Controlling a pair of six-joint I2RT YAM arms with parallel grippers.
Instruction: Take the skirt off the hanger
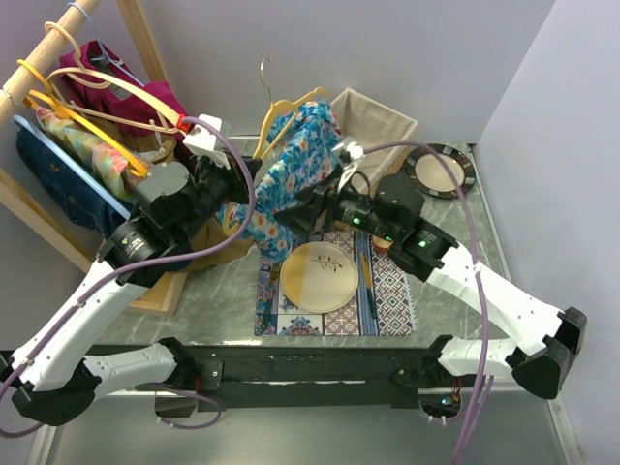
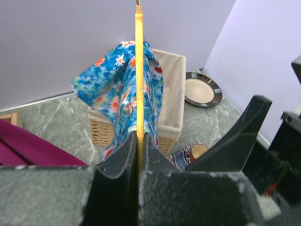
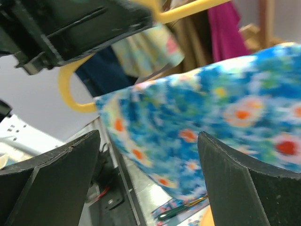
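Plainly, left hand (image 2: pixel 139 139) pinches the yellow hanger (image 2: pixel 139 70); right hand (image 3: pixel 148 141) gapes wide near the skirt (image 3: pixel 225 127), seemingly not touching.

no text or labels can be read

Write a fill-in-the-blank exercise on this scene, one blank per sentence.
The left gripper is shut on the yellow ____.
The right gripper faces the floral skirt with its jaws ____.
Behind the skirt stands a lined wicker ____.
On the patterned placemat lies a round tan ____.
Missing words: hanger; open; basket; plate.
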